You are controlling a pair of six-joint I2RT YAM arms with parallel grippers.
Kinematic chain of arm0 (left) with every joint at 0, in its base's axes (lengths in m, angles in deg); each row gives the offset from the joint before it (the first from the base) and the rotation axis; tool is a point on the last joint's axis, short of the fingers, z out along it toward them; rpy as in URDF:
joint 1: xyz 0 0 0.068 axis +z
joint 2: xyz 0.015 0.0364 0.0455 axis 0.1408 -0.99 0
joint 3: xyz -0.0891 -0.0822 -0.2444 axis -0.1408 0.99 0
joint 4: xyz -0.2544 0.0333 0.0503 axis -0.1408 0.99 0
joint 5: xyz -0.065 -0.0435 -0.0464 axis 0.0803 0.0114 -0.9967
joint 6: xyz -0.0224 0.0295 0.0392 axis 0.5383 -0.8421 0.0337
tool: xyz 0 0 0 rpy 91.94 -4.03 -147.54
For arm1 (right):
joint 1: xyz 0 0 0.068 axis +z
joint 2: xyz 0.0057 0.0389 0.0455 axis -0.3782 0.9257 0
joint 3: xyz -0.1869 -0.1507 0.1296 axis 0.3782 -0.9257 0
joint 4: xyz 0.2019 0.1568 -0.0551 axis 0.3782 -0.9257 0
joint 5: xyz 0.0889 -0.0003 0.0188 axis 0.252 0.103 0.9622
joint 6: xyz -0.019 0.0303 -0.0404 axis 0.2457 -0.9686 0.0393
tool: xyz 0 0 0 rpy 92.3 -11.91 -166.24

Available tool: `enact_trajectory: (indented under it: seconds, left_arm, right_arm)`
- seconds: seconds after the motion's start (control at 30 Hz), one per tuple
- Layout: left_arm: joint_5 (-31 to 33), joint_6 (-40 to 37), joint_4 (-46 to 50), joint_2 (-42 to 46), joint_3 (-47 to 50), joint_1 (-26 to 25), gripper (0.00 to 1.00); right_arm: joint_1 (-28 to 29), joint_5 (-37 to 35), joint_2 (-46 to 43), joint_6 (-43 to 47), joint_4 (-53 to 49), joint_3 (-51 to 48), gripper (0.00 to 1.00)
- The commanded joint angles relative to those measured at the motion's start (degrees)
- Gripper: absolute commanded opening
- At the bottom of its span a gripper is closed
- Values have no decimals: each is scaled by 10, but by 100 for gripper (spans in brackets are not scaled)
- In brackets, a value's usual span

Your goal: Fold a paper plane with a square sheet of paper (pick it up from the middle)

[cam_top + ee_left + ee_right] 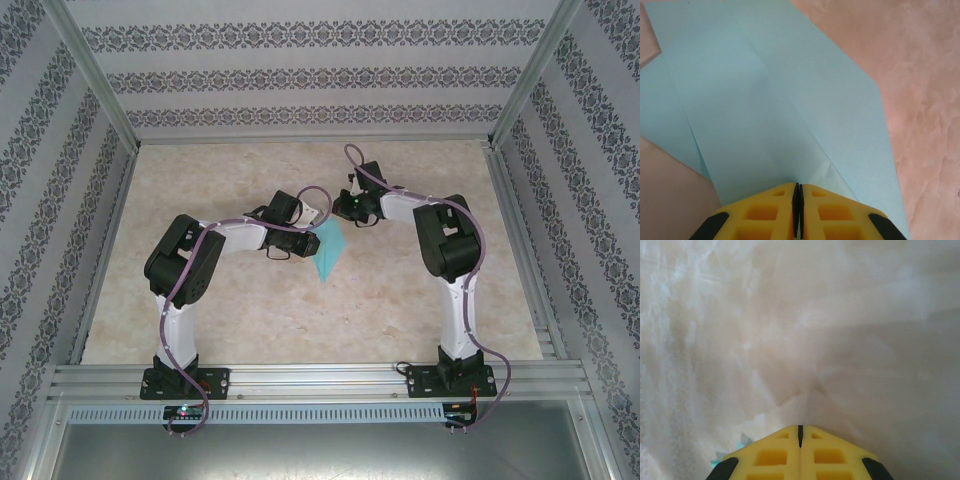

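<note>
Between the tips of the left claw [796, 189], the paper [765, 100] is pinched at its near edge. The yellow fingers are pressed almost together with only the thin sheet between them. Ahead of that claw the teal paper fans out, showing long fold lines that run away from the grip and a slanted edge on its right. Beside it lies the marbled table [925, 110]. Seen from above, the paper sits just past the left claw, on the side toward the right claw [347, 207], the two claws near but apart. The right claw is pressed together on nothing, its tips low over bare table. A sliver of teal shows beside one finger.
</note>
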Motion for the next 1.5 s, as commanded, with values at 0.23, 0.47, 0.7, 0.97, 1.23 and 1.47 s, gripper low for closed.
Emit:
enact_trajectory:
  seconds: [0.23,0.47,0.7,0.97,1.23,1.47]
  left_arm:
    - [7,4,57,-38,13,-5,14]
    - [-7,14,53,-40,13,-2,15]
    - [-19,20,50,-39,15,4,14]
    - [-32,26,49,-45,12,11,15]
    - [-26,24,59,-54,6,13,15]
    - [-31,26,62,-58,0,12,14]
  right_arm:
    - [28,75,-184,-48,83,-217,2]
    - [82,66,-208,-95,129,-283,2]
    - [102,50,-177,-100,137,-272,1]
    - [106,32,-148,-83,112,-254,1]
    - [118,12,-163,-53,66,-274,1]
    - [103,61,-192,-130,186,-303,0]
